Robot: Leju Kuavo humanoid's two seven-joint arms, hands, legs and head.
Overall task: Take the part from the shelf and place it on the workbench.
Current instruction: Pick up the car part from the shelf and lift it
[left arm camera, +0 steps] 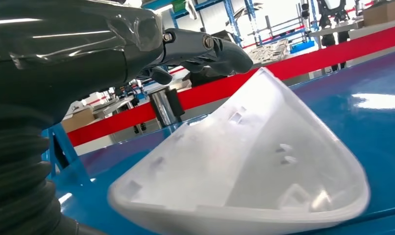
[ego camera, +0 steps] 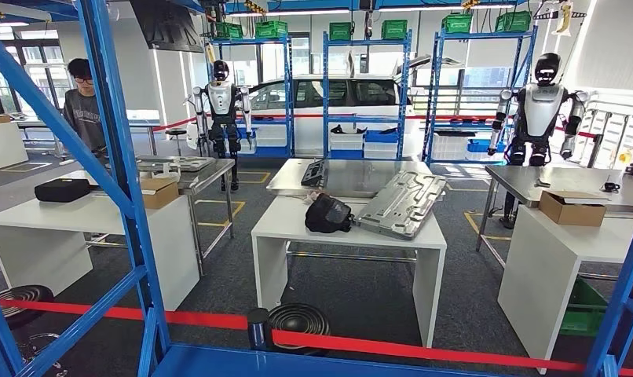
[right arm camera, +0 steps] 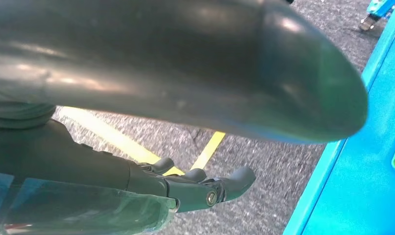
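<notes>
Left wrist view: white part hollow-side up on blue shelf.

White translucent part just under the dark grey left hand, lying on a glossy blue shelf; red tape beyond its fingers. Beside the dark grey right hand, speckled grey floor with yellow lines

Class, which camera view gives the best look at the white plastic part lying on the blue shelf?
The left wrist view: the white part lies close up on the blue shelf, its hollow inside and small clips clear, with the left hand above it, not touching. The head view looks beyond it to the workbench; the right wrist view faces floor.
</notes>
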